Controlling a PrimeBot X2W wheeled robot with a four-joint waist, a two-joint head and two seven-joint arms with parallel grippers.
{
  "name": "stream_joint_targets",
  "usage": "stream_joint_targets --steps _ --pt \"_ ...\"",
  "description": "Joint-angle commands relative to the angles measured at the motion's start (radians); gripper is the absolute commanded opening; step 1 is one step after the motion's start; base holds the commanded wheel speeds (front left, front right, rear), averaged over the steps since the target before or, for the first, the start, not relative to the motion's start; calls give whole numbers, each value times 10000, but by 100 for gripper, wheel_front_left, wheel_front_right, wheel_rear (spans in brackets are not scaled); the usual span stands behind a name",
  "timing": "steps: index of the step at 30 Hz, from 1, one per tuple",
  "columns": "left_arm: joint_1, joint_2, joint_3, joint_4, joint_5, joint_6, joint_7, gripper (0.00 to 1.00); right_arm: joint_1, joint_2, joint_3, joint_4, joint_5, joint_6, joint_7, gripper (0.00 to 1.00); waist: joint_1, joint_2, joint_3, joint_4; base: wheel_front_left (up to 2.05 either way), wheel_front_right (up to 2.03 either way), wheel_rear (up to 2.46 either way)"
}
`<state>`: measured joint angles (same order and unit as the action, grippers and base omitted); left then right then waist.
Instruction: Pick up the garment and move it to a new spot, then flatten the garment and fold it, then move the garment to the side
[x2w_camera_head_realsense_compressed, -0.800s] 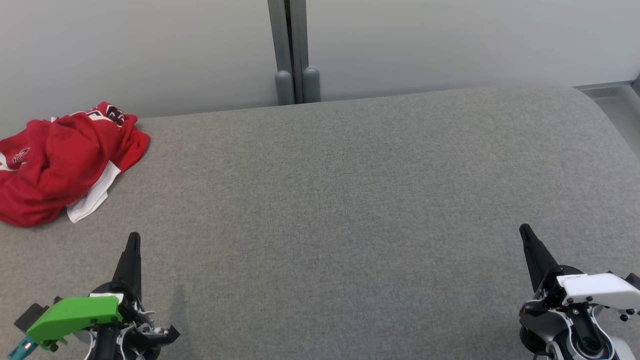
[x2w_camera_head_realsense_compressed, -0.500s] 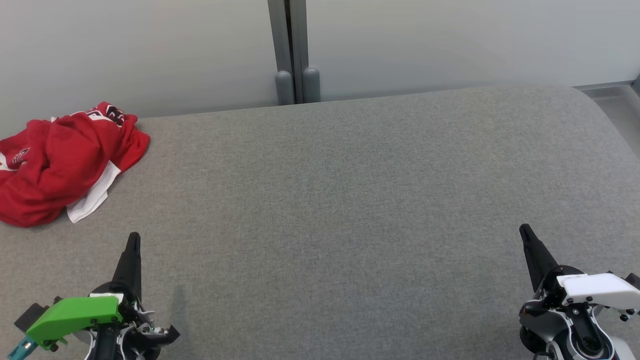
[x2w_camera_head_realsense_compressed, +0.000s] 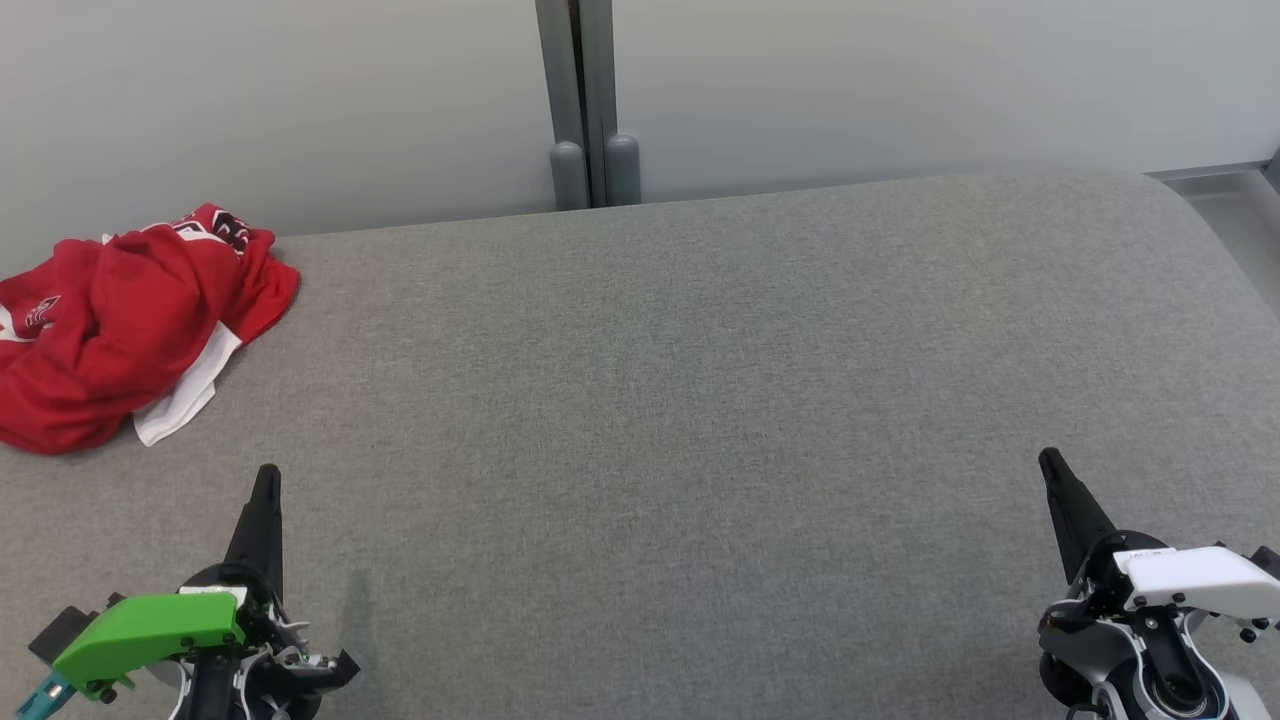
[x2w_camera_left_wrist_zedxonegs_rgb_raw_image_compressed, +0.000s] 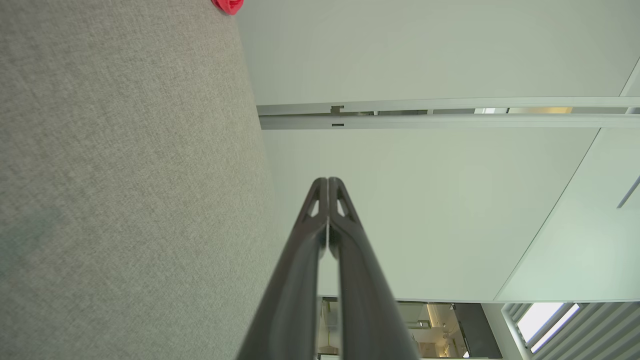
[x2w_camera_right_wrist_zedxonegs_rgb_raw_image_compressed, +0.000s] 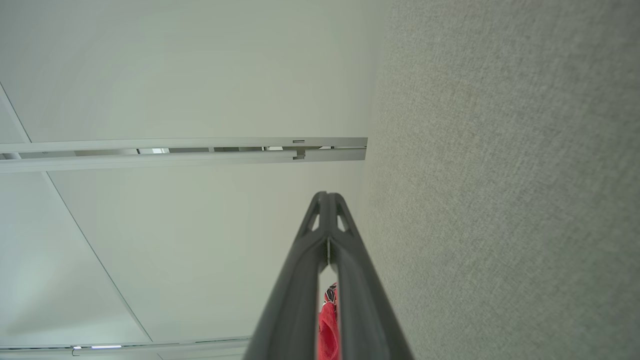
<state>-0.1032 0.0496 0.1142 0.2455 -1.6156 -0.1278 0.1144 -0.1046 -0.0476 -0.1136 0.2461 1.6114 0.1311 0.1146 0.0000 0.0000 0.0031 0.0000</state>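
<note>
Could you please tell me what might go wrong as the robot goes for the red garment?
The garment sits bunched at the back edge of the grey surface, so a reach could nudge it against the panel behind. The left gripper has its fingers shut; unopened, they would only push the cloth.

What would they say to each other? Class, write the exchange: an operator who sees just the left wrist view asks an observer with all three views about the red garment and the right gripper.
Operator: Is the red scrap at my top edge the garment?
Observer: Yes. In the head view it is a crumpled red and white heap at the far left of the grey surface, ahead and left of your left gripper and apart from it.
Operator: My fingers are shut. What about the right gripper?
Observer: Shut too, and empty, at the head view's lower right, far from the garment.
</note>
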Motion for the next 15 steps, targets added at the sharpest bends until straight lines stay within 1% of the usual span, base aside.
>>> stream_joint_targets --steps 1,15 --pt "-120 18 8 -14 54 -60 18 0 -71 -53 -15 -39 34 -7 17 0 0 0 0 0 0 0 0" --pt "-120 18 8 -14 54 -61 18 0 -71 -53 -13 -39 32 -7 17 0 0 0 0 0 0 0 0"
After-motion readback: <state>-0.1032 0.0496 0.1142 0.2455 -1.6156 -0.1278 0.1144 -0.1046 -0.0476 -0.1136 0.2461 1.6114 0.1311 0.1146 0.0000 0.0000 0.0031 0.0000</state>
